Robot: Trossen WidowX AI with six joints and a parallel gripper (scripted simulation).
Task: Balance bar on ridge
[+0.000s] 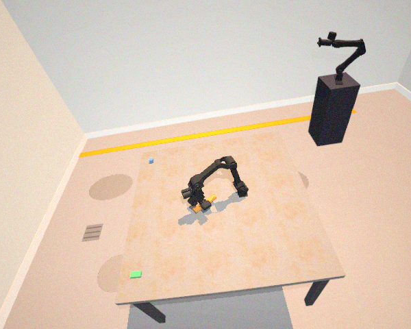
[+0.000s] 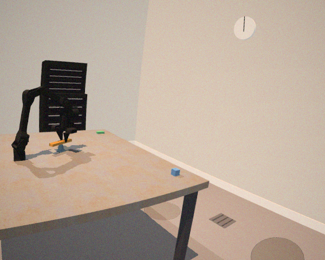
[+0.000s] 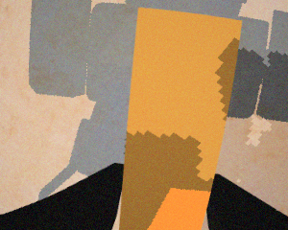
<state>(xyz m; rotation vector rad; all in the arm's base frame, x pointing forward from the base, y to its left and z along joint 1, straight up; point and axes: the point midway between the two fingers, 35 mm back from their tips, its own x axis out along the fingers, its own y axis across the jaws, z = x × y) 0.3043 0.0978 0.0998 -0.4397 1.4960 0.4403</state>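
Observation:
The orange bar (image 1: pixel 212 198) (image 2: pixel 55 143) (image 3: pixel 182 86) lies across the top of the blue-grey ridge (image 2: pixel 60 148). Both its ends are clear of the table (image 1: pixel 233 247) (image 2: pixel 101 179), and it looks about level. The ridge is hidden under the bar and arm in the top view and under the bar in the wrist view. My gripper (image 1: pixel 200 205) (image 2: pixel 64 140) (image 3: pixel 165 179) points down over the bar, one finger on each side. It is slightly open. A thin gap shows beside the left finger in the wrist view; the right finger is very close to the bar.
A blue cube (image 1: pixel 151 160) (image 2: pixel 175 171) sits near one table corner. A flat green block (image 1: pixel 135 274) (image 2: pixel 100 132) lies near another corner. Off the table, a second arm (image 1: pixel 351 43) stands on a dark pedestal (image 1: pixel 329 113). A dark cabinet (image 2: pixel 45 111) stands behind the table.

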